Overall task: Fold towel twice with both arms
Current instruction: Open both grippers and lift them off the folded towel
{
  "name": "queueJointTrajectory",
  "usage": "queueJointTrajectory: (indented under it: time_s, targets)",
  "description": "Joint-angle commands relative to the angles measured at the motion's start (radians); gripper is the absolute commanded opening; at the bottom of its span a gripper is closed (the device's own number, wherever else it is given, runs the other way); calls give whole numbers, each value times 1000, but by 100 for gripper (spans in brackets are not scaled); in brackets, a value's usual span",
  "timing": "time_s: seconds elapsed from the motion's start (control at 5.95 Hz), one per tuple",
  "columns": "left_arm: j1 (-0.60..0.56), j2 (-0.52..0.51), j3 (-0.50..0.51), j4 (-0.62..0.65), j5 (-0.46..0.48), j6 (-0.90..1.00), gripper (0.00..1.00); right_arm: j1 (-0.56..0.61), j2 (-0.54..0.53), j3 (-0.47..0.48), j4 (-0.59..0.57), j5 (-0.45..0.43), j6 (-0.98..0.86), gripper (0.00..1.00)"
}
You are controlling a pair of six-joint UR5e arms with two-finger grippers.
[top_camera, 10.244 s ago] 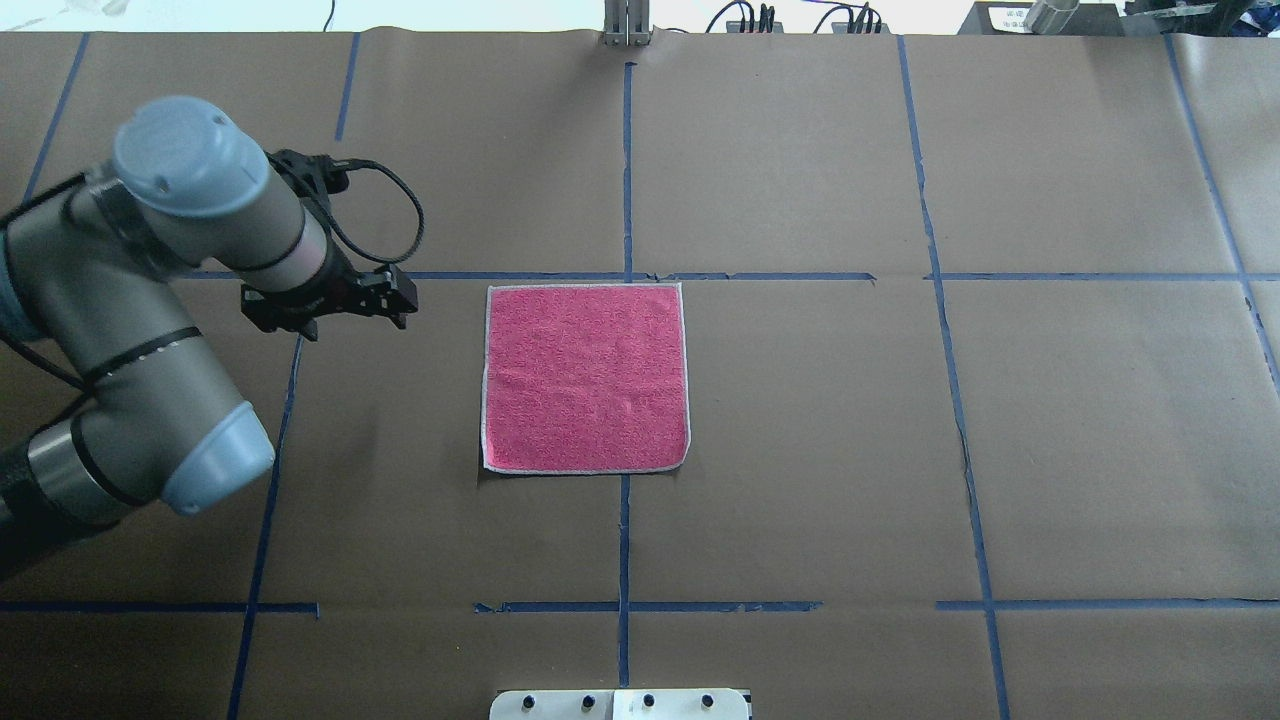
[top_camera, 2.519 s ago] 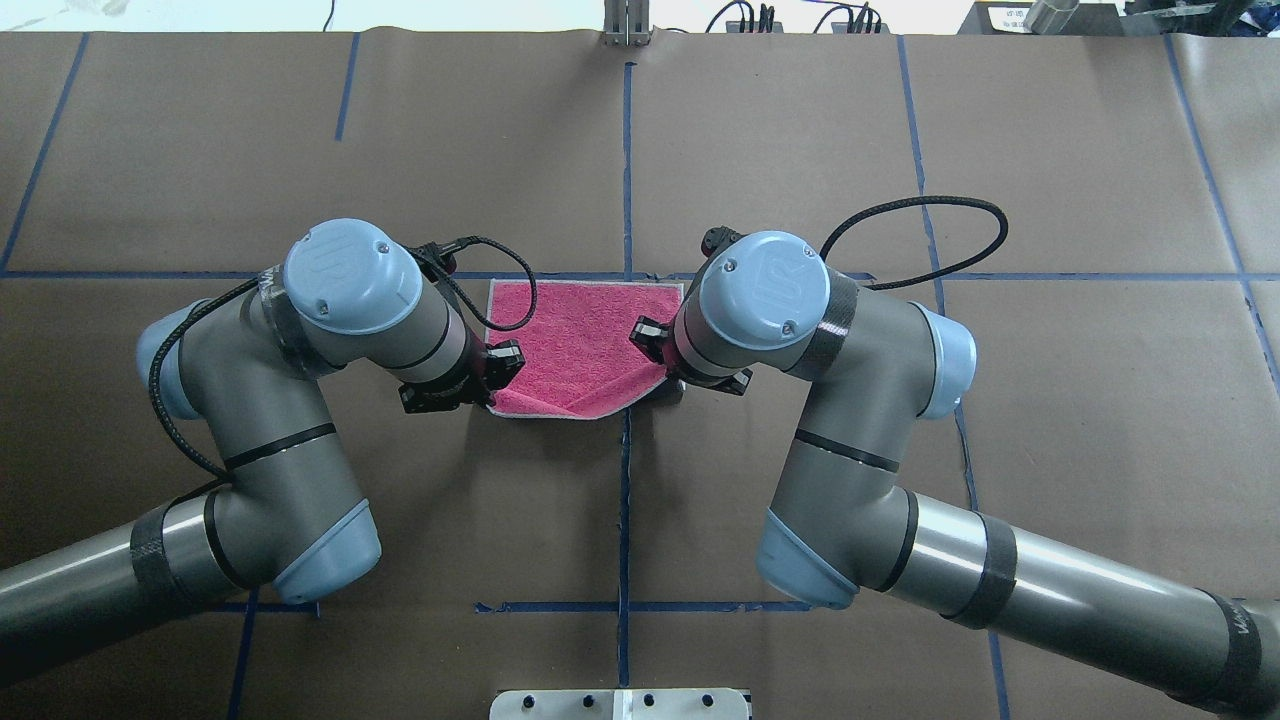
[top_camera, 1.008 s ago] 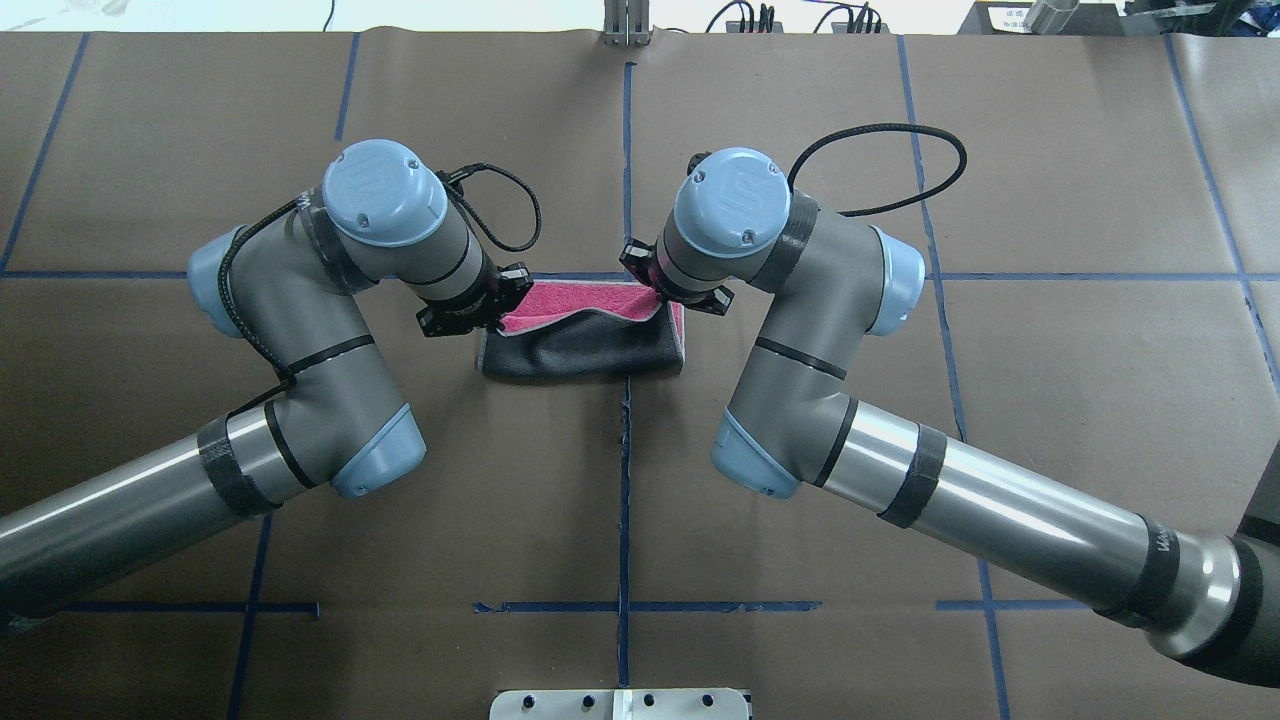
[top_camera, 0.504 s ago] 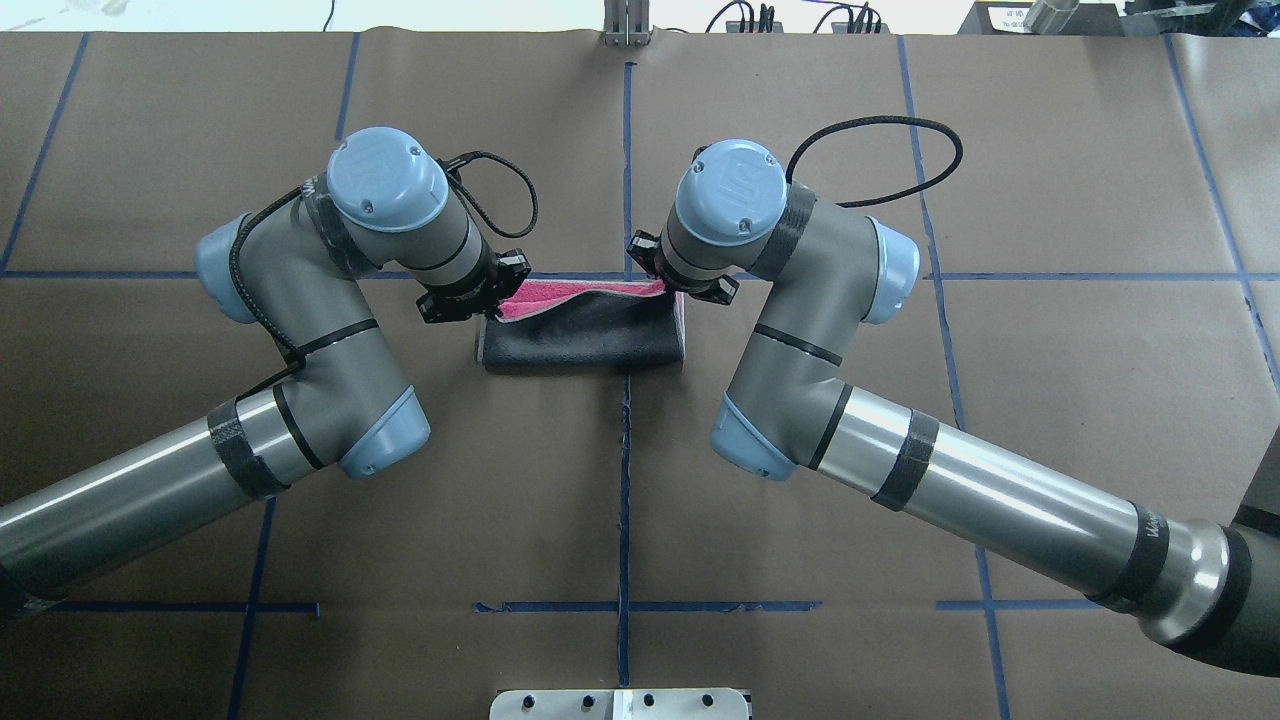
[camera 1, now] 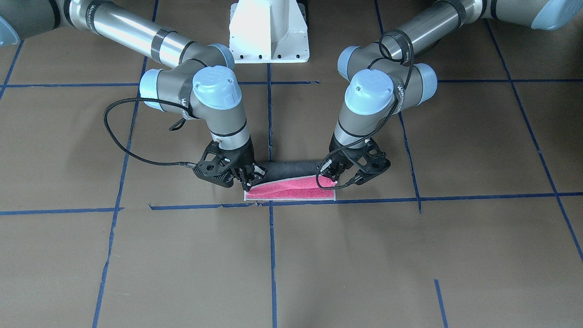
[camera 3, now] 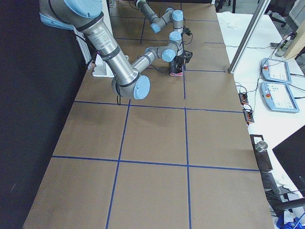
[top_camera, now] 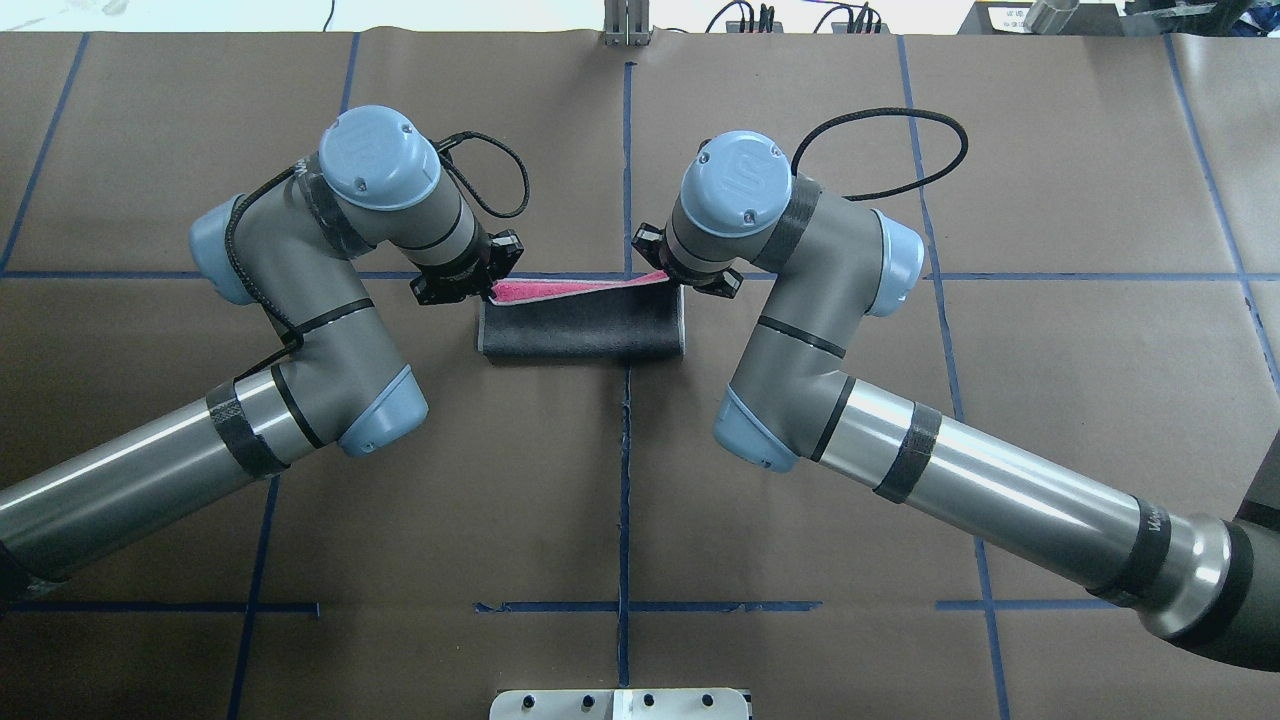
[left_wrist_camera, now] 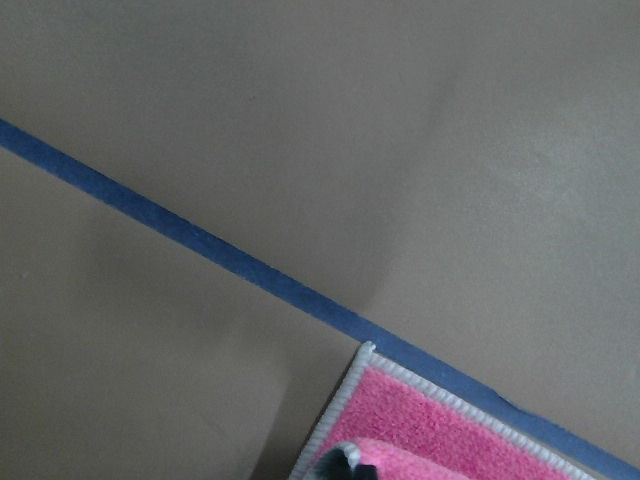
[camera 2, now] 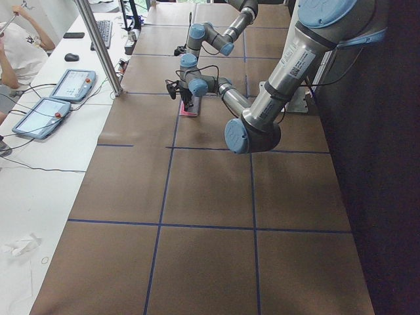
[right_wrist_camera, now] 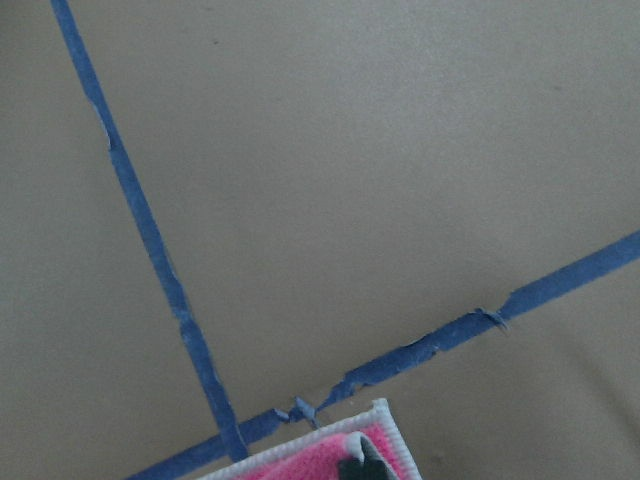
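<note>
The towel [top_camera: 580, 326] lies folded over at the table's middle. Its dark grey face is up and a narrow pink strip [top_camera: 560, 290] shows along the far edge. My left gripper [top_camera: 488, 291] is shut on the towel's left corner. My right gripper [top_camera: 669, 279] is shut on its right corner. In the front-facing view the left gripper [camera 1: 334, 182] and right gripper [camera 1: 248, 183] hold the lifted edge low over the pink layer [camera 1: 291, 191]. The left wrist view shows the pink corner [left_wrist_camera: 440, 430] and the right wrist view shows the other corner [right_wrist_camera: 320, 455].
Blue tape lines [top_camera: 625, 480] cross the brown paper table cover. The white pedestal base [camera 1: 268, 32] stands behind the arms. A metal post [top_camera: 626, 22] is at the far edge. Tablets [camera 2: 65, 85] and an operator sit beyond the table's far side.
Both grippers have carried the towel's near edge up and over toward the far edge. The grey face now covers nearly all of the pink, and the grippers are lower.
</note>
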State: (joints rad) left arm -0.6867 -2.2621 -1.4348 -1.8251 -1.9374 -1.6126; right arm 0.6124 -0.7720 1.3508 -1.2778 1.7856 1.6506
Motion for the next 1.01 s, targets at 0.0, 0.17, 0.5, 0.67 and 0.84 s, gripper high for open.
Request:
queueJointTrajectory:
  time_s: [0.0, 0.17, 0.5, 0.67, 0.84]
  targets:
    - [-1, -36, 43, 0, 0, -1, 99, 12, 6, -4, 2, 2, 3, 47]
    - [-22, -63, 86, 0, -2, -3, 100, 23, 7, -30, 0, 6, 3, 99]
    - [-45, -62, 91, -6, -30, 0, 100, 81, 3, -56, 0, 87, -55, 100]
    - [-43, -48, 85, -46, -53, -4, 100, 96, 5, -47, -5, 128, -64, 100]
    - [-27, -19, 54, -49, -55, -25, 100, 130, 0, -36, -12, 191, -89, 100]
